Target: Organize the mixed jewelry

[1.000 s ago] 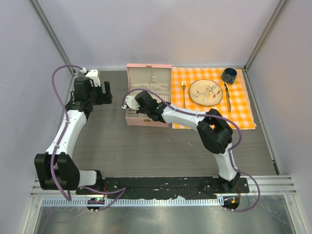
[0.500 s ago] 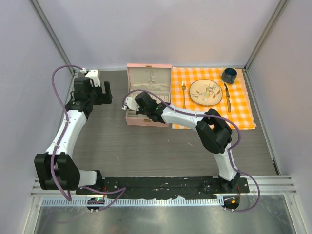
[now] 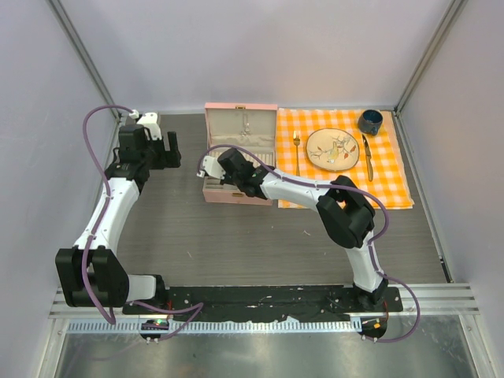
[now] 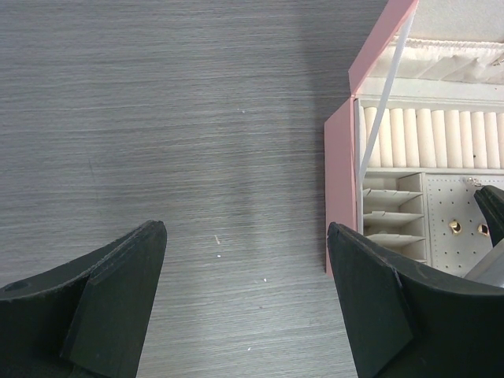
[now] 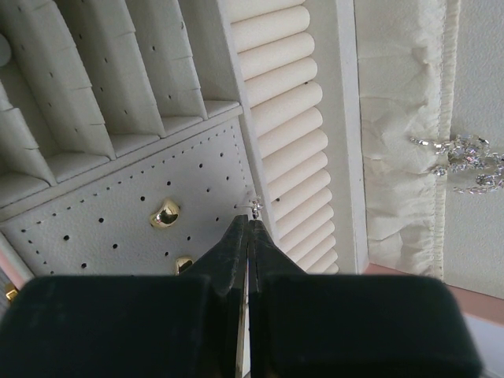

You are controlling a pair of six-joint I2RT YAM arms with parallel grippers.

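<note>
The pink case [image 3: 236,194] lies open at mid-table, its lid [image 3: 240,126] raised at the back. My right gripper [image 5: 248,222] is shut over the case's perforated cream panel [image 5: 102,228], pinching a tiny silver stud earring [image 5: 253,206] at its tips, next to the ring rolls [image 5: 283,118]. Two gold studs [image 5: 165,213] sit in the panel. A silvery chain [image 5: 465,161] hangs on the lid's lining. My left gripper [image 4: 246,260] hangs open over bare table left of the case [image 4: 340,197], holding nothing. In the top view the left gripper [image 3: 172,148] and the right gripper [image 3: 223,175] stand apart.
An orange checked cloth [image 3: 394,177] lies right of the case with a plate [image 3: 332,148], a gold fork [image 3: 297,150], a knife [image 3: 368,157] and a dark blue cup [image 3: 370,121]. Tiny pale specks [image 4: 218,239] dot the grey table under the left gripper.
</note>
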